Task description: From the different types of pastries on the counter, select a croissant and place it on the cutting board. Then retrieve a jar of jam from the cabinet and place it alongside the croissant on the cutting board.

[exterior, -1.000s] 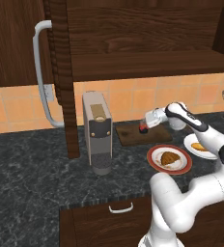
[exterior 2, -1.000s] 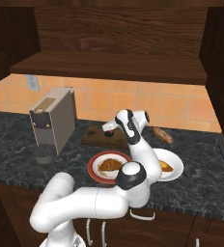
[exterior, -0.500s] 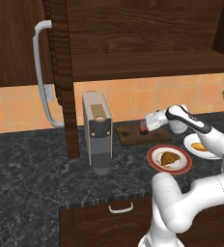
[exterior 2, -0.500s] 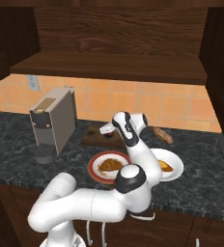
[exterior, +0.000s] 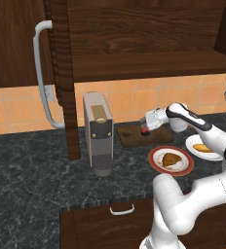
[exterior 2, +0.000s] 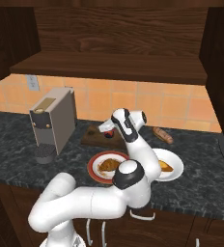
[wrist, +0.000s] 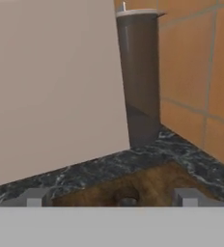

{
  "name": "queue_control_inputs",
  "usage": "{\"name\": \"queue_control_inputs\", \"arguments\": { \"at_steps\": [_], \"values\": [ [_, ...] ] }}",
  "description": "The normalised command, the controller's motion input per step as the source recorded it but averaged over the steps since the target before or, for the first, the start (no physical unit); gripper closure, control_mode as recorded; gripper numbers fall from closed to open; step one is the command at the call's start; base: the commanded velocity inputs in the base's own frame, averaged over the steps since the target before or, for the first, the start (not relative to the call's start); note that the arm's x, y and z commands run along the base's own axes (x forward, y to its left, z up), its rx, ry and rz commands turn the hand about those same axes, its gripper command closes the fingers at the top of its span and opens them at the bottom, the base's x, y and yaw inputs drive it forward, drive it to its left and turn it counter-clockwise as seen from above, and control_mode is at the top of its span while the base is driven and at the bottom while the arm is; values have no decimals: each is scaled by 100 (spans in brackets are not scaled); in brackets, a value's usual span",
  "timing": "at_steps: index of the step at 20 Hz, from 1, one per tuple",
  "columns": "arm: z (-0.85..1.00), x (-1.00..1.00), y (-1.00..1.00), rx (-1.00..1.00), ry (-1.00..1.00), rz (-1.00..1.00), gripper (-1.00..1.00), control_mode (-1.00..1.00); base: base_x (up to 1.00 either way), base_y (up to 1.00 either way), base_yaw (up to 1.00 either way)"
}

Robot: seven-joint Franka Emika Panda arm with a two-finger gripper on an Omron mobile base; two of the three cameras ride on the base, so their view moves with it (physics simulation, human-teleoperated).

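Pastries: one croissant (exterior: pixel 171 159), one yellow-orange oblong (exterior: pixel 200 147); two plates.

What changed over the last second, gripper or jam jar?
The gripper has crept slightly left and lower over the cutting board, the jar of jam at its tips throughout. It is not gripping the jar. Croissant on its plate, the yellow pastry and the coffee machine stayed put.

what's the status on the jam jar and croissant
Gripper over the cutting board, open around jar of jam. Croissant not on board, sits on red-rimmed plate. Nothing in the way.
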Motion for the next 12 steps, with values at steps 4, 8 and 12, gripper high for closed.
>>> {"name": "queue_control_inputs", "arguments": {
  "at_steps": [4,8,12],
  "values": [
    [6,0,-6,0,-3,5,-100,-100,0,0,0],
    [24,5,-12,0,-11,3,-100,-100,0,0,0],
    [10,-4,-25,0,-12,13,-100,-100,0,0,0]
  ]
}}
